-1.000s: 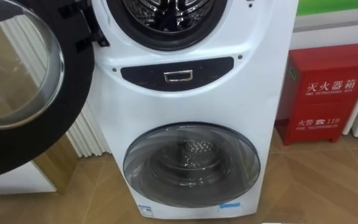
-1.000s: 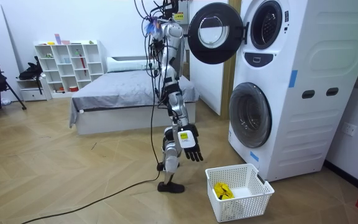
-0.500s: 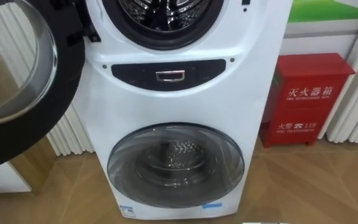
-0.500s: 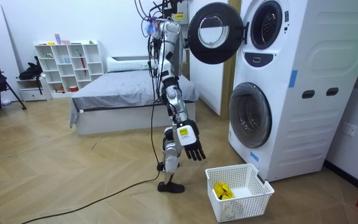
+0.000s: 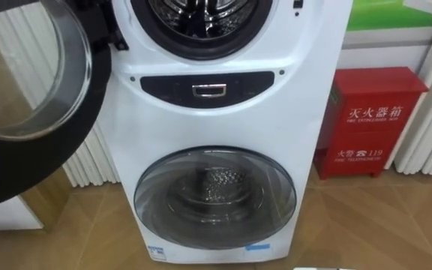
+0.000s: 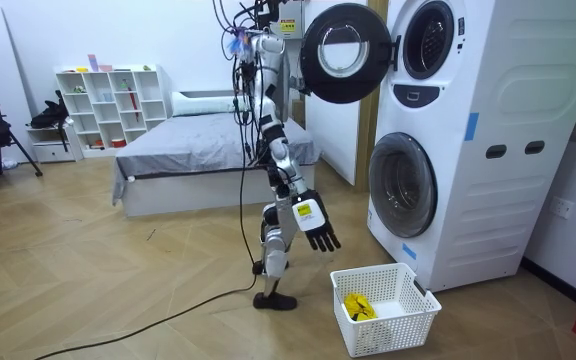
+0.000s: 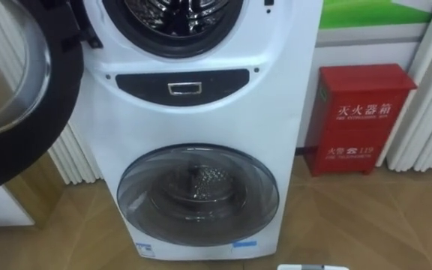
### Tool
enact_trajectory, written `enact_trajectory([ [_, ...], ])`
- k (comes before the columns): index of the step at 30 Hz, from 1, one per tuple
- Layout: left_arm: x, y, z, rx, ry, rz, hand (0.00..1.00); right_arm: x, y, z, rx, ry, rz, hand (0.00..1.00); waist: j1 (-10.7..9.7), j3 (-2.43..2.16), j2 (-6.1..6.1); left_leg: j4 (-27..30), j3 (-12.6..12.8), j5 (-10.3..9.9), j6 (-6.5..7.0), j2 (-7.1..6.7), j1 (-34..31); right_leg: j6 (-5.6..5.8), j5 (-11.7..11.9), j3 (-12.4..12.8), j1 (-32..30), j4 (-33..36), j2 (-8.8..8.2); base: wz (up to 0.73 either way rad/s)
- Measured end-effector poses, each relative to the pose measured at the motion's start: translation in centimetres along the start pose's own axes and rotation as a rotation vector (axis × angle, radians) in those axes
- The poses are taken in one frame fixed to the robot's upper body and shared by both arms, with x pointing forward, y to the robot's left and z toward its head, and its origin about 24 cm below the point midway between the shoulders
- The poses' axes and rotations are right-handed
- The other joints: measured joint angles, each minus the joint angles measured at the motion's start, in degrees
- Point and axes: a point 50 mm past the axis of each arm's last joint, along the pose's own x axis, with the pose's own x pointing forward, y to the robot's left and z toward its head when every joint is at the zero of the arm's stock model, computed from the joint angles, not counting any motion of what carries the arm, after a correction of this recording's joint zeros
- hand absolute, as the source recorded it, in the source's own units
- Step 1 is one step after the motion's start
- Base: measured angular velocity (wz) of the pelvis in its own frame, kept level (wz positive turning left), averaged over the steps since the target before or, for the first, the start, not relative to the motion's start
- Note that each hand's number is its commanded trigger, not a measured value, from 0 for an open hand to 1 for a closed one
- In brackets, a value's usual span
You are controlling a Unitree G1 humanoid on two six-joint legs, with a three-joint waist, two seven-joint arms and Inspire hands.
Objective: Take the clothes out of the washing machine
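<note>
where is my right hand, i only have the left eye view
Observer: In the room view the right hand hangs low, about thigh height, just forward of the body, fingers open and holding nothing.
Operator: is there a basket near
Observer: Yes, a white basket sits on the floor close to the robot's feet, by the base of the washing machine.
Operator: anything in it
Observer: One small yellow item lies at its bottom; I cannot tell what it is.
</note>
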Motion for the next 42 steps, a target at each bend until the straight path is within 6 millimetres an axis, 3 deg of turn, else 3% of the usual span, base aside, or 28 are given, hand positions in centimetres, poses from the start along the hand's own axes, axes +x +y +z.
enact_trajectory([
  [2, -0.5, -1.2, -1.8, 0.030, 0.047, -0.047, 0.00, 0.1, 0.6, -0.1, -0.021, 0.006, 0.027, 0.00, -0.8, -0.08, -0.94, 0.5, -0.4, -0.1, 0.11, -0.06, -0.8, 0.25, 0.2, 0.0, -0.4, 0.0, -0.01, 0.04],
  [6, -1.6, -3.7, -4.3, 0.147, 0.101, -0.158, 0.00, 0.2, 1.5, -0.1, -0.077, 0.015, 0.055, 0.00, -2.0, -0.08, -1.62, 1.0, -0.9, -0.1, 0.20, -0.10, -1.9, 0.52, 0.8, 0.5, -1.0, -0.1, 0.08, 0.06],
  [12, -6.8, -7.3, -4.8, 0.313, -0.028, -0.409, 0.00, 0.4, 3.7, -0.9, -0.184, 0.043, 0.136, 0.00, -1.9, 0.16, -2.11, 2.1, -2.6, -0.1, 0.60, -0.14, -3.3, 1.00, 1.7, 0.9, -1.0, -0.3, 0.04, 0.19],
  [13, -8.6, -8.4, -4.9, 0.385, -0.076, -0.489, 0.00, 0.5, 4.6, -0.7, -0.199, 0.037, 0.164, 0.00, -1.9, 0.17, -2.11, 2.5, -3.1, -0.1, 0.67, -0.21, -3.6, 1.16, 1.9, 0.8, -0.9, -0.4, 0.03, 0.27],
  [15, -10.5, -10.3, -4.3, 0.473, -0.148, -0.605, 0.00, 0.5, 5.5, -0.4, -0.229, 0.023, 0.205, 0.00, -2.1, 0.26, -1.97, 2.9, -3.9, 0.1, 0.90, -0.25, -4.3, 1.29, 2.1, 0.8, -0.9, -0.5, -0.14, 0.21],
  [19, -13.6, -13.7, 0.7, 0.422, -0.392, -0.783, 0.00, 0.7, 7.6, 2.2, -0.266, -0.069, 0.262, 0.00, -4.3, 0.77, 0.06, 2.7, -3.3, 0.1, 1.13, -0.86, -4.7, 1.64, 2.5, 0.6, -0.8, -1.2, -0.45, -0.14],
  [22, -15.3, -14.5, 2.5, 0.375, -0.484, -0.889, 0.00, 0.7, 7.6, 1.5, -0.267, -0.043, 0.264, 0.00, -4.9, 0.43, 2.16, 1.1, -1.8, 0.4, 1.29, -0.99, -3.5, 1.69, 2.4, 0.6, -1.0, -1.3, -0.66, -0.22],
  [23, -16.0, -14.7, 3.0, 0.358, -0.514, -0.941, 0.00, 0.6, 7.3, 1.0, -0.270, -0.019, 0.256, 0.00, -5.0, 0.12, 2.74, 0.7, -1.4, 0.5, 1.27, -0.93, -3.0, 1.71, 2.4, 0.6, -1.0, -1.3, -0.65, -0.26],
  [25, -16.7, -15.0, 3.3, 0.341, -0.532, -1.012, 0.00, 0.6, 7.3, 0.6, -0.281, 0.001, 0.247, 0.00, -5.3, -0.20, 3.23, 0.5, -0.6, 0.5, 1.28, -0.84, -2.4, 1.76, 2.3, 0.7, -1.0, -1.2, -0.67, -0.27],
  [29, -17.2, -15.4, 3.4, 0.360, -0.530, -1.105, 0.00, 0.7, 7.9, 0.8, -0.280, -0.001, 0.253, 0.00, -6.4, -0.26, 3.32, 0.4, -0.2, 0.5, 1.27, -0.79, -1.6, 1.72, 2.2, 0.5, -0.8, -1.2, -0.73, -0.17],
  [35, -17.6, -16.0, 3.7, 0.404, -0.549, -1.181, 0.00, 0.8, 8.2, 1.2, -0.262, 0.005, 0.256, 0.00, -6.9, 0.23, 2.74, 0.5, -0.2, 0.3, 1.28, -0.81, -1.9, 1.63, 2.1, 0.3, -1.1, -1.2, -0.75, 0.01],
  [39, -17.9, -16.8, 3.4, 0.382, -0.529, -1.222, 0.00, 0.9, 8.9, 1.0, -0.245, 0.019, 0.278, 0.00, -7.9, 0.29, 3.01, 0.4, -0.2, 0.3, 1.29, -0.85, -1.7, 1.62, 2.1, 0.3, -0.9, -1.1, -0.75, 0.00],
  [42, -17.4, -17.4, 2.0, 0.365, -0.453, -1.230, 0.00, 0.9, 9.2, 0.9, -0.256, 0.021, 0.283, 0.00, -8.4, 0.08, 3.54, 0.2, 0.0, 0.3, 1.28, -0.82, -1.5, 1.61, 2.1, 0.5, -0.9, -1.1, -0.69, -0.06],
])
